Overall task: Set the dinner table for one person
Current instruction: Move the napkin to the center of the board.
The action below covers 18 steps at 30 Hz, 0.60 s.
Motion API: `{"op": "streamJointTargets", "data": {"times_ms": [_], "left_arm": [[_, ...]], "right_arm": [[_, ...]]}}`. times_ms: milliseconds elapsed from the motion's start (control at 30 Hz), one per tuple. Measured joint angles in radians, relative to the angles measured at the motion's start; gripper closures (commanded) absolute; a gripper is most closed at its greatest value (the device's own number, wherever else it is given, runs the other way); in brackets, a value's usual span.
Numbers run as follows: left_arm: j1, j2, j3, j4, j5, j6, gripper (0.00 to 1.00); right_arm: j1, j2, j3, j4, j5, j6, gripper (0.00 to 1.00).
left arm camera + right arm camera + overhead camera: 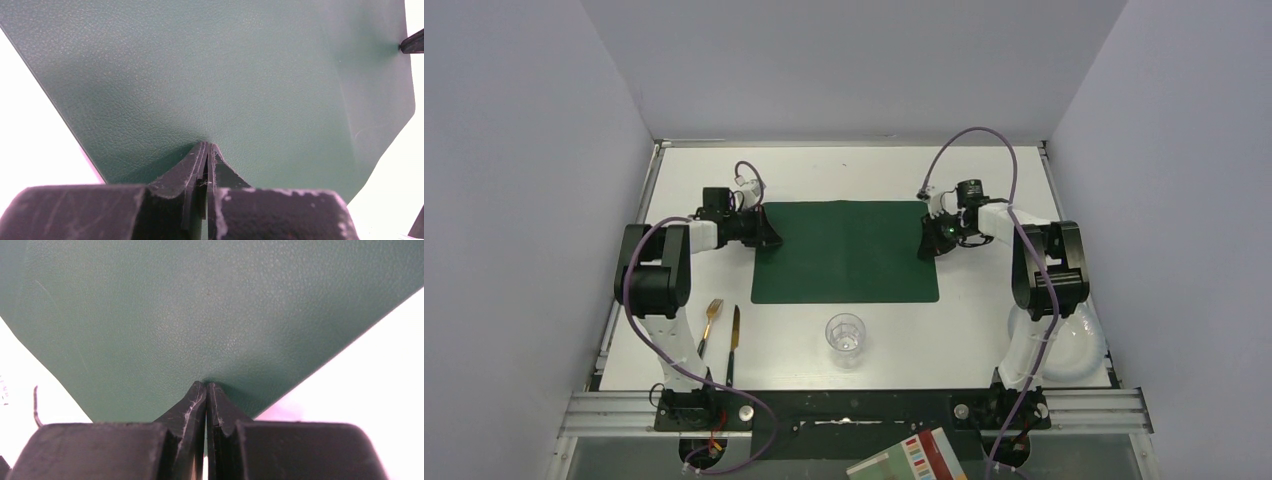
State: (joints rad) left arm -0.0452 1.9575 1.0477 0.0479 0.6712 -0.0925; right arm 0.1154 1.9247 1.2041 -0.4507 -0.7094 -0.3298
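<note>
At the far half of the white worktop [984,180], both my hands are pressing on a dark green placemat [844,255]. My left hand [769,234] presses on it near its left edge and my right hand [927,240] near its right edge, scuffed black fingers [195,162] pressed together with the mat beneath them. Seen close, the mat is thin and pebbled like leatherette, rectangular with rounded corners, and it buckles slightly near the fingertips. The worktop is large, flat and rectangular, smooth white with a thin metal rim, and it carries everything else. Nearer my bases, a clear glass [845,340] stands upright just beside the mat's near edge. A gold-toned fork [711,320] and a slim knife [733,345] lie side by side to the left. A clear plate [1086,345] sits at the right, partly under my right arm.
</note>
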Motion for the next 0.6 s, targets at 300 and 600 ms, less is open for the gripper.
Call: {"op": "streamJointTargets", "data": {"times_ms": [300, 600], "left_arm": [[0.003, -0.017, -0.023, 0.000, 0.002, 0.008, 1.00], [0.004, -0.026, -0.012, -0.056, 0.023, 0.038, 0.69]], "right_arm": [[-0.049, -0.001, -0.006, -0.031, -0.031, -0.008, 1.00], [-0.058, -0.002, -0.006, -0.050, -0.041, -0.022, 1.00]]}}
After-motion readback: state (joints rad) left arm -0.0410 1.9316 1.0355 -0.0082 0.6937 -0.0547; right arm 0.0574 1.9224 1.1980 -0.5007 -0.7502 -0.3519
